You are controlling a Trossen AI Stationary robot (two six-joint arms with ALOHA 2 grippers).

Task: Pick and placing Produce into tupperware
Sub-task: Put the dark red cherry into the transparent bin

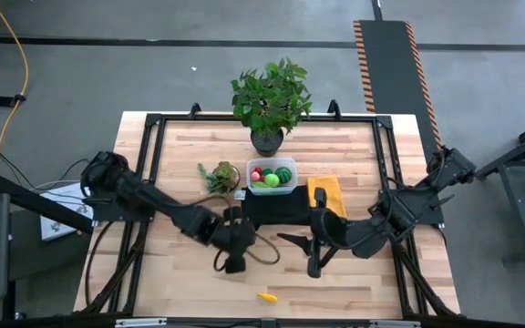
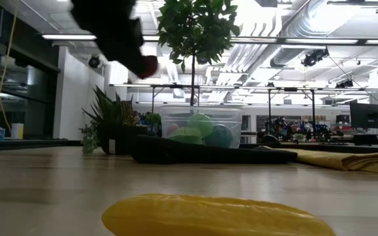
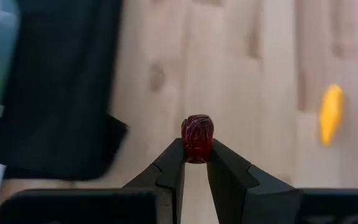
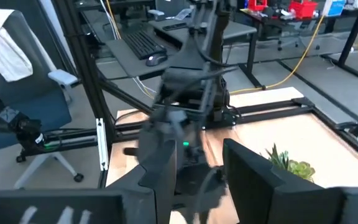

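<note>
Your clear tupperware [image 1: 272, 177] sits toward the back of the bench [image 1: 354, 273], on the black cloth [image 1: 272, 211], between the small spiky plant [image 1: 220, 175] and the yellow cloth [image 1: 326, 194]. Inside it you can see green balls and red pieces, but its wall blurs them in the low view. Your left gripper [image 3: 196, 160] pinches a dark red berry [image 3: 197, 137] above the bench. The right gripper [image 4: 197, 180] stands partly open, holding nothing. A yellow piece [image 1: 267, 296] lies near the front edge, cut off in the low view.
</note>
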